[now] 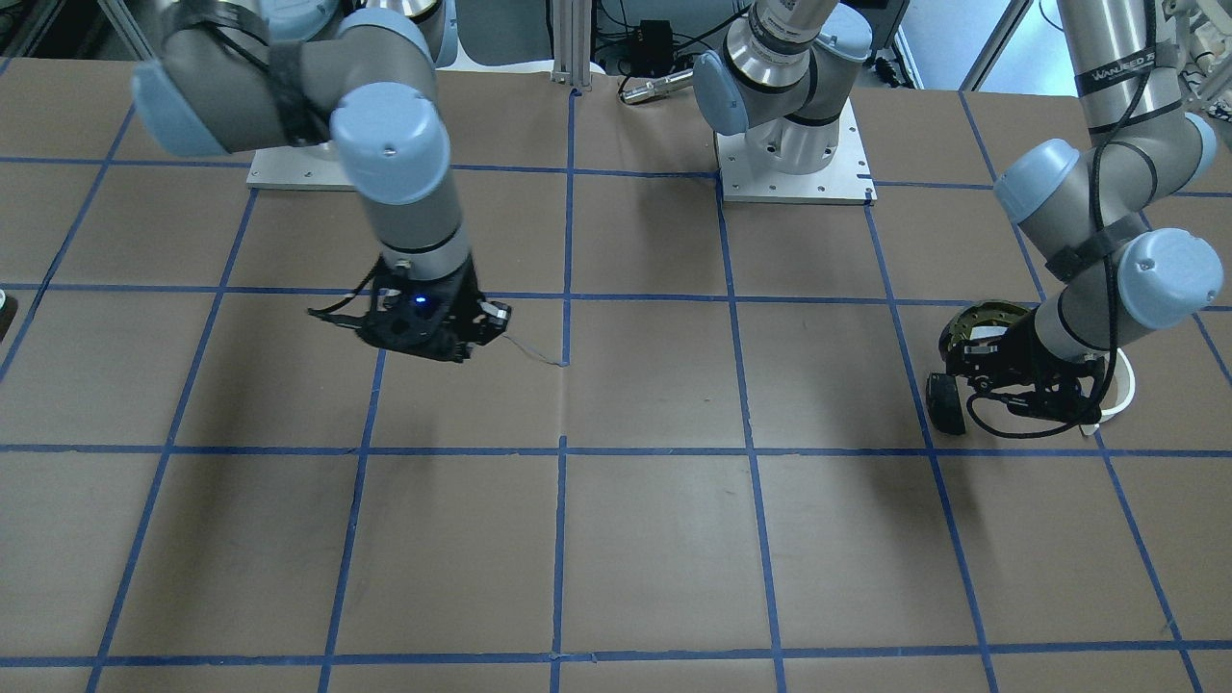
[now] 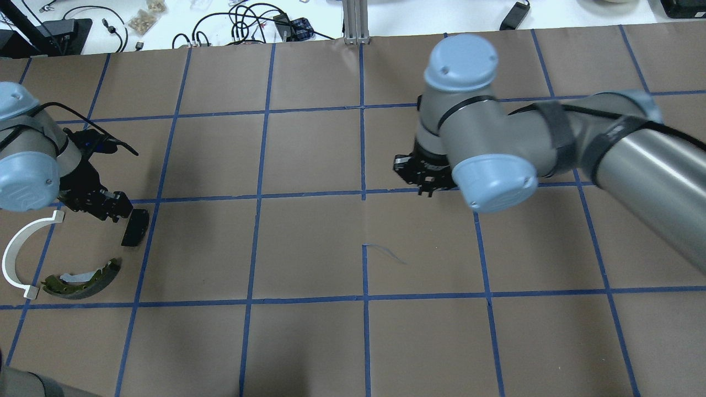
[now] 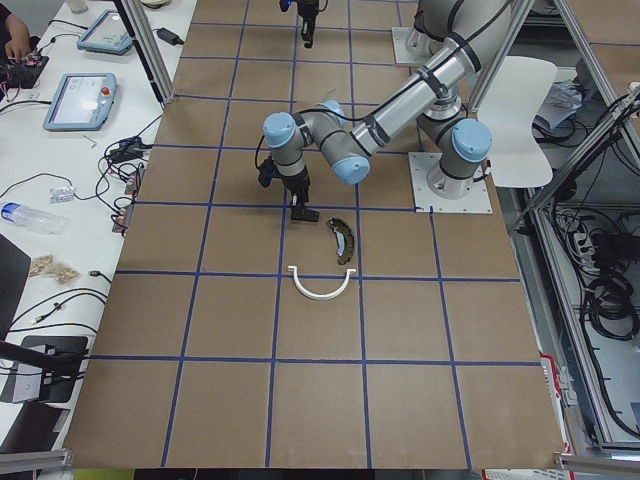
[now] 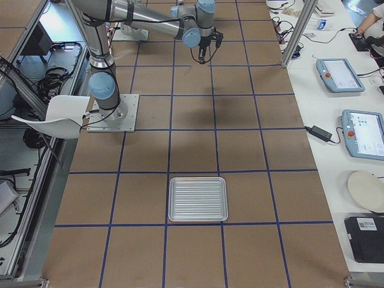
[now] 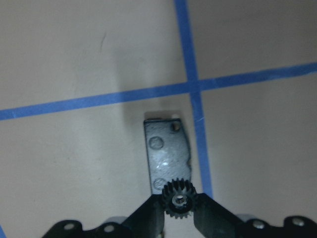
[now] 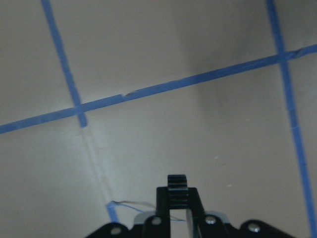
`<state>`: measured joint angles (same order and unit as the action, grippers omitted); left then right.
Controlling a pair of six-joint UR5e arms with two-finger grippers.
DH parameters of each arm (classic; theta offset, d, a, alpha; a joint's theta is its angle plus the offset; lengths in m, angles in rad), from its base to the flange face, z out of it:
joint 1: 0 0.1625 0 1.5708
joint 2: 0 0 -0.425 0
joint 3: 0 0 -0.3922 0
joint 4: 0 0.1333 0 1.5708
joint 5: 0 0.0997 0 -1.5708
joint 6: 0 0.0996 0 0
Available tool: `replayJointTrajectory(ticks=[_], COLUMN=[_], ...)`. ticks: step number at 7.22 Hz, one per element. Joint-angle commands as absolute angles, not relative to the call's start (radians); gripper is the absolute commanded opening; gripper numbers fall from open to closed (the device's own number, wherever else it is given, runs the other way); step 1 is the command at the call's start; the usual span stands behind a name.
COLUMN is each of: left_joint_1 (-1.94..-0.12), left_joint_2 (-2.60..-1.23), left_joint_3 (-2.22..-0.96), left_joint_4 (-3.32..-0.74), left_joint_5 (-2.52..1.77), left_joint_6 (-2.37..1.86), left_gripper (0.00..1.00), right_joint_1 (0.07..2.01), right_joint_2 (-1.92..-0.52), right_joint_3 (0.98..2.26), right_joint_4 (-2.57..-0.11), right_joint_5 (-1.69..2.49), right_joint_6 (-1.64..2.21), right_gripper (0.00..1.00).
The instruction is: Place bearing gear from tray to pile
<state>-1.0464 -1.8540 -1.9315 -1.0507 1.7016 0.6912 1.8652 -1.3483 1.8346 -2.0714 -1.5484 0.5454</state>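
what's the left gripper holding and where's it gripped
A small black gear, pinched by opposite sides of its toothed rim in the left gripper.

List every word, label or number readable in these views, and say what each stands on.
"WANREED": white print on the black strap around the left arm; the characters after it are unreadable.
Pendant screens: too small to read.
White label on the black box: too small to read.
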Motion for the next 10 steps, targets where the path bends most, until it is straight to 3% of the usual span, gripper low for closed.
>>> replayJointTrajectory(ticks=[1, 2, 3, 4, 5, 7, 9, 10], left_joint_1=[-0.964, -0.957, -0.956, -0.954, -0.954, -0.956, -0.954, -0.954], left_joint_2=[-1.879, -1.887, -1.894, -1.902, -1.917, -1.936, -1.948, -1.947], left_joint_3=[-1.956, -1.956, -1.957, -1.959, -1.959, -1.959, -1.959, -1.959], left_joint_4=[-0.994, -0.993, -0.992, -0.979, -0.976, -0.957, -0.930, -0.930], left_joint_5=[1.697, 1.697, 1.697, 1.697, 1.697, 1.697, 1.694, 1.694], left_joint_6=[0.791, 0.790, 0.788, 0.790, 0.790, 0.808, 0.807, 0.804], left_gripper=[0.00, 0.00, 0.00, 0.00, 0.00, 0.16, 0.60, 0.73], right_joint_1=[2.043, 2.092, 2.092, 2.089, 2.065, 1.935, 1.737, 1.653], right_joint_2=[-1.133, -1.074, -1.062, -1.068, -1.075, -1.174, -1.348, -1.406], right_joint_3=[1.774, 1.728, 1.727, 1.727, 1.729, 1.733, 1.732, 1.730], right_joint_4=[-2.315, -2.324, -2.335, -2.332, -2.315, -2.252, -2.049, -1.973], right_joint_5=[-1.484, -1.486, -1.493, -1.494, -1.491, -1.505, -1.506, -1.512], right_joint_6=[0.820, 0.856, 0.856, 0.847, 0.822, 0.580, 0.186, 0.082], right_gripper=[0.00, 0.00, 0.38, 0.97, 1.00, 1.00, 1.00, 1.00])
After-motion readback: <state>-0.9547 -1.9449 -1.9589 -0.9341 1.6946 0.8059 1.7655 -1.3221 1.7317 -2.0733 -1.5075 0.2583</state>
